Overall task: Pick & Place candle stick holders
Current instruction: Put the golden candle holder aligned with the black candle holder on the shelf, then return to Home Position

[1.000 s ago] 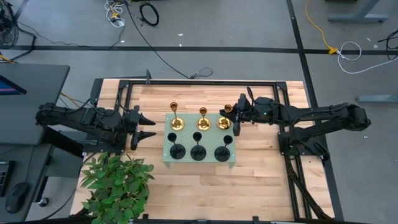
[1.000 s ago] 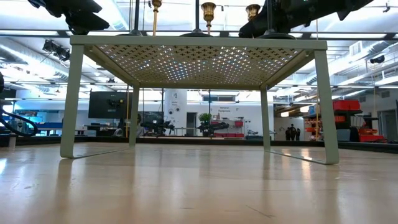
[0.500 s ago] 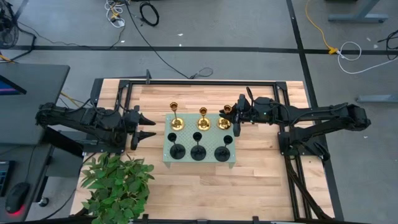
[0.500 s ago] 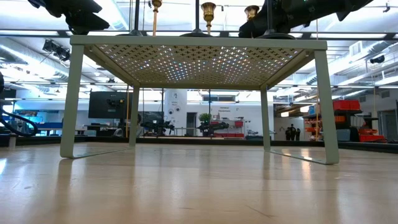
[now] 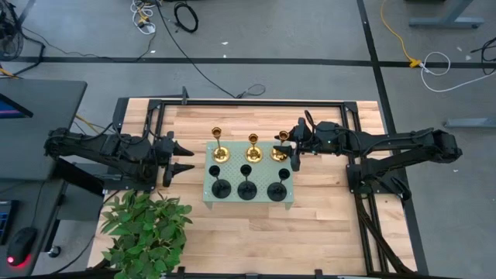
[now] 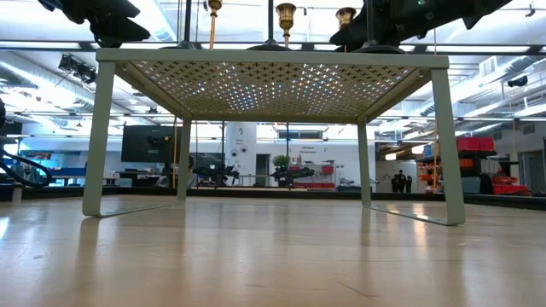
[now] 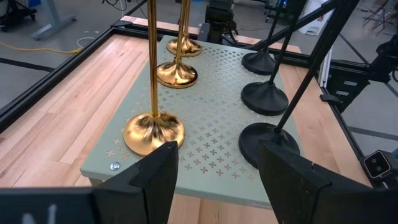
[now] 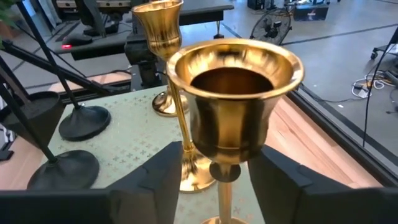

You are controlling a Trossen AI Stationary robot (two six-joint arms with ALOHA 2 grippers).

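High view: six candle stick holders (image 5: 246, 170) stand on green tray (image 5: 211, 195); right gripper (image 5: 288, 147) at the tray's right end, left gripper (image 5: 180, 159) off its left end.
Right wrist view: jaws parted around nearest gold holder (image 8: 234, 99), not clamped.
Left wrist view: jaws open, empty.

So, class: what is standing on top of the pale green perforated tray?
On the tray stand six candle stick holders: three gold in the far row, three black in the near row. The right gripper partly covers the gold base nearest it.
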